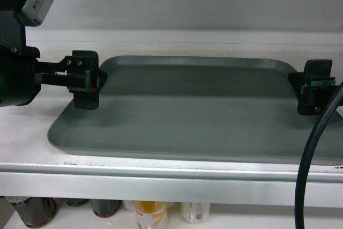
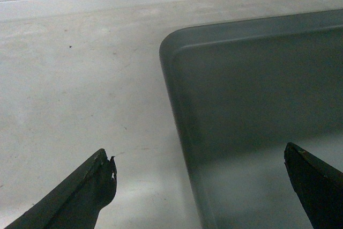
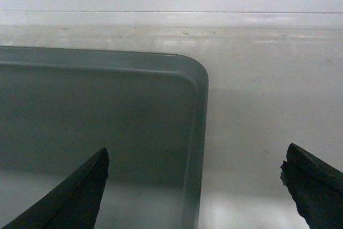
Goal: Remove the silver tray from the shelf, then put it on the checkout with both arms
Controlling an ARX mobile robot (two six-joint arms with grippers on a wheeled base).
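So the silver tray (image 1: 193, 111) is lying flat on the shelf (image 1: 161, 172), taking up most of the board's width, with its near long edge just behind the pale grey front strip and its far edge close to the white back wall.

The left gripper (image 1: 88, 81) is at the tray's left short edge, toward the far corner. From the head camera its black fingers (image 1: 86, 60) look like they straddle the rim there. In its own wrist view the fingers (image 2: 80, 197) are spread wide, one over the bare white shelf and the other over the tray's inside, with the rounded far-left corner of the tray (image 2: 257, 95) sitting between them. They aren't gripping anything, far as I can see.

Same deal on the other side: the right gripper (image 1: 313, 87) sits at the right short edge near the far corner, and a thick black cable (image 1: 311, 154) loops down in front of it. Its wrist camera shows the fingers (image 3: 69, 197) wide apart too, one over the tray (image 3: 96, 116) and one over the shelf, rim running between them.

Under the shelf you can just see the lower parts of some bottles (image 1: 150, 214) on the level below, a bit blurry.
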